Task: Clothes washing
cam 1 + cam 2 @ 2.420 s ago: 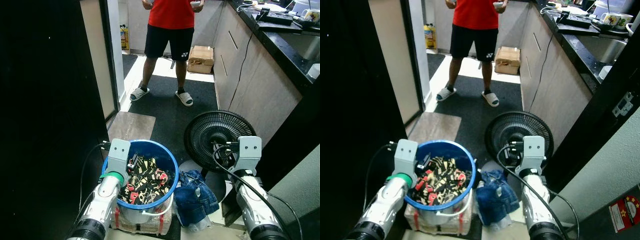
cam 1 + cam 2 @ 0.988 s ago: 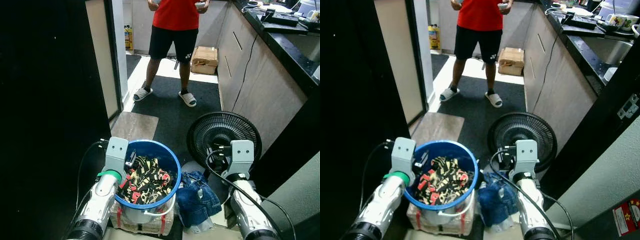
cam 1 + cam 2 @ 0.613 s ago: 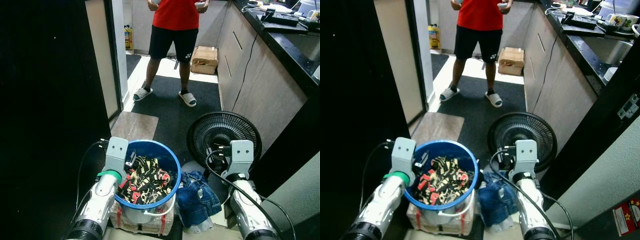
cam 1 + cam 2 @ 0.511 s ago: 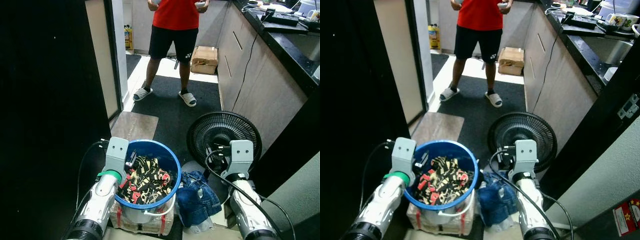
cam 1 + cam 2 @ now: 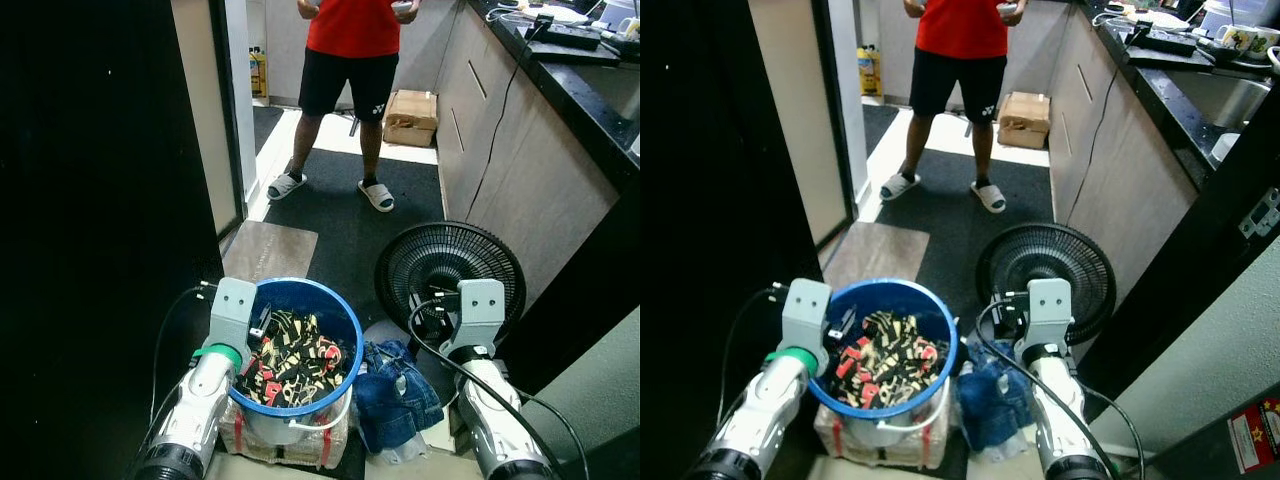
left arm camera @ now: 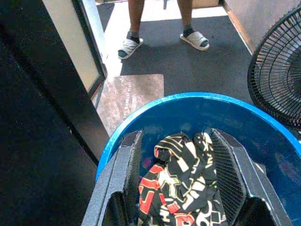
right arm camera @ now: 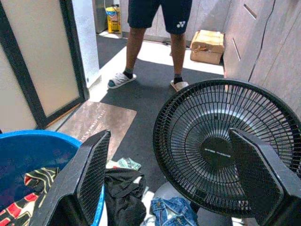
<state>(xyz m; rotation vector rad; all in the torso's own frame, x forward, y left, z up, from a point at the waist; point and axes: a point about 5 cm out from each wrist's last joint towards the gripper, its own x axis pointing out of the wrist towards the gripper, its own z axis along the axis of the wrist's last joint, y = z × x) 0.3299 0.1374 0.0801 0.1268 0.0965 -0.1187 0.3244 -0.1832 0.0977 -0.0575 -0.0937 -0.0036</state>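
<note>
A blue bucket (image 5: 296,285) stands on a taped box in front of me, holding black, red and cream patterned clothes (image 5: 293,357). A blue denim garment (image 5: 396,393) lies on the floor to its right. My left gripper (image 6: 175,141) is open just over the bucket's near left rim (image 6: 188,97), its fingers (image 6: 126,160) on either side of the patterned cloth (image 6: 181,183). My right gripper (image 7: 170,136) is open and empty, held low in front of a black floor fan (image 7: 221,150). A dark garment (image 7: 123,187) lies on the floor below it.
A person (image 5: 348,60) in a red shirt and slippers stands in the passage ahead. Grey cabinets and a dark counter (image 5: 585,85) run along the right. The fan (image 5: 450,265), a cardboard box (image 5: 410,115), a brown mat (image 5: 268,250) and a dark wall on the left narrow the way.
The camera has shifted a little. Both grippers keep their places relative to the bucket and the fan.
</note>
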